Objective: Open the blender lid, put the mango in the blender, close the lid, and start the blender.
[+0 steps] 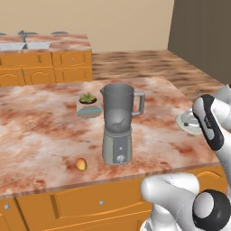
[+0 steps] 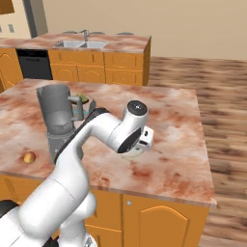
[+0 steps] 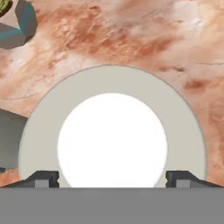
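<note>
My pincer (image 3: 112, 178) stands spread wide, with the blender lid held between its tips. The lid is held above the worktop (image 1: 40, 131), well to the right of the blender (image 1: 118, 124) as the left base view shows it, and the jar is already open at the top.

The next thing of the task is the mango (image 1: 81, 164). It lies on the worktop just beside the blender base, at the left of it and a little toward the front edge. It is far smaller than the blender.

I judge the mango to be light, smooth and rounded, so it can roll or slip out if I press only on its ends. It is better to take it across the short middle of the oval, one tip on each side, and to close gently, because such a fruit may be a little soft. It lies near the worktop edge, so a push could send it off.

The lid, I think, is stiff, thin and light. It gives its raised middle part to hold, and it is much wider than my spread tips.

A small bowl with a green plant (image 1: 88, 106) stands behind the blender, to the left, apart from it.
</note>
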